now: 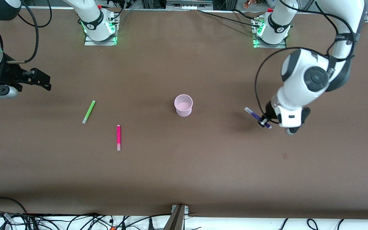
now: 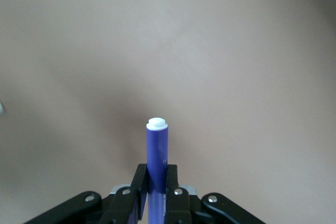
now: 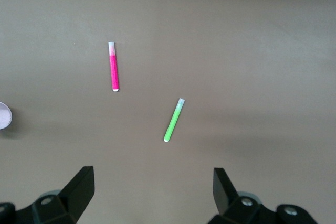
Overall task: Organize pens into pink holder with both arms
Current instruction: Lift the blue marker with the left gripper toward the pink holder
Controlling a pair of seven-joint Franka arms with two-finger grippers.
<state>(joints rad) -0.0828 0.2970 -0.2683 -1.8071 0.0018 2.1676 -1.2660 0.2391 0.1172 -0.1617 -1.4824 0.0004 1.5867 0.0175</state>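
The pink holder (image 1: 183, 105) stands upright mid-table and looks empty; its edge shows in the right wrist view (image 3: 4, 115). My left gripper (image 1: 262, 121) is shut on the purple pen (image 1: 256, 117) and holds it above the table toward the left arm's end, well away from the holder; in the left wrist view the pen (image 2: 157, 156) sticks out between the fingers (image 2: 157, 179), white tip outward. My right gripper (image 1: 42, 81) is open and empty, up over the right arm's end. The green pen (image 1: 88, 111) (image 3: 174, 120) and the magenta-pink pen (image 1: 118, 137) (image 3: 113, 66) lie on the table. The yellow pen is out of view.
The brown table (image 1: 184, 179) ends at the front edge, where cables (image 1: 75, 220) and a bracket (image 1: 178, 217) lie. Both arm bases (image 1: 99, 27) (image 1: 272, 30) stand along the top edge.
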